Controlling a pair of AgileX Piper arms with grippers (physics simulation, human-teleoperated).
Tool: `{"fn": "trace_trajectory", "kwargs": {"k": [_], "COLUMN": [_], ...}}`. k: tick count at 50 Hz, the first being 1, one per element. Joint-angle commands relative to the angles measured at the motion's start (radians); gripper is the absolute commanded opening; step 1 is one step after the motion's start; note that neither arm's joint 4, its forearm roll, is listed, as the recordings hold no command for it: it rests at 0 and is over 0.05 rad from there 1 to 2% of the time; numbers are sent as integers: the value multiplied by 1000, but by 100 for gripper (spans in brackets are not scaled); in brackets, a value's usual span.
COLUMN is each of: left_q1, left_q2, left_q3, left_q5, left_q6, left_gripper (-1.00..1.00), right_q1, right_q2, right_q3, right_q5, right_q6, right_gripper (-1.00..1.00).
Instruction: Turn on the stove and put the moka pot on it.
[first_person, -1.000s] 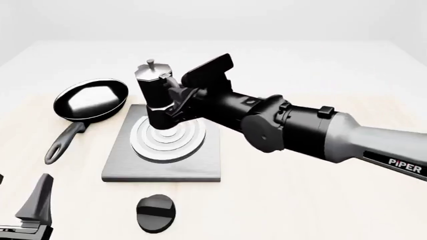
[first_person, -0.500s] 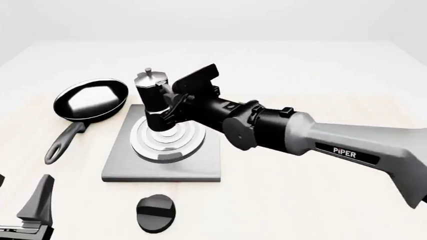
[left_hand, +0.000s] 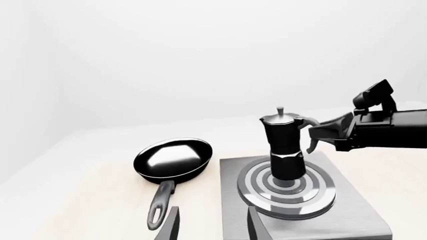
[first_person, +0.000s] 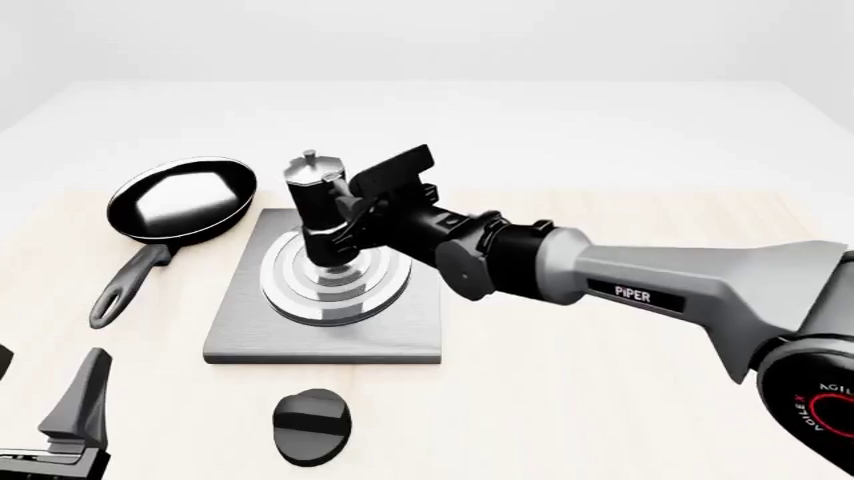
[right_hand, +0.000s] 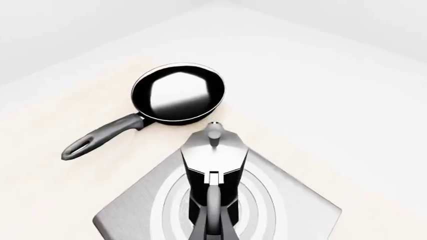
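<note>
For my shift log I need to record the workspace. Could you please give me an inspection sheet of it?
Surface: pale table, light wood with white beyond.
Job's things: moka pot upright just above the burner rings of the stove; black knob lies apart, in front of the slab.
Clutter: frying pan left of the stove.
Grippers: right gripper closed on the pot's handle; left gripper open, holding nothing.
Cables: nothing seen.
Surroundings: plain white backdrop.
</note>
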Motion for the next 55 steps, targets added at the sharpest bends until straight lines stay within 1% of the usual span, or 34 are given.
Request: {"fn": "trace_trajectory", "kwargs": {"k": [1, 4, 7, 24, 32, 38, 43, 44, 47, 49, 55], "left_q1": [-2, -2, -2, -1, -1, 0, 0, 0, 0, 1, 0], "left_q2": [9, 10, 11, 16, 7, -5, -8, -9, -13, -24, -26], "left_q3": [0, 0, 0, 0, 0, 0, 0, 0, 0, 1, 1], "left_q5": [-4, -5, -6, -13, -6, 2, 3, 3, 6, 14, 11], "left_q6": [4, 4, 4, 2, 1, -1, -2, -2, -3, -3, -3], "left_gripper": [100, 100, 100, 100, 100, 100, 100, 100, 100, 100, 100], "right_q1": [-8, -8, -14, -30, -34, -30, -1, -7, -4, -7, -4], "right_q2": [14, 16, 23, 75, 88, 87, 69, 71, 65, 58, 8], "right_q3": [9, 18, 25, 47, 77, 101, 143, 140, 152, 155, 188], "right_q5": [-34, -39, -45, -67, -82, -92, -107, -104, -106, -100, -93], "right_q6": [22, 25, 15, 41, 54, 61, 73, 64, 66, 53, 43], "right_gripper": [-100, -100, -100, -100, -100, -100, -100, 100, 100, 100, 100]}}
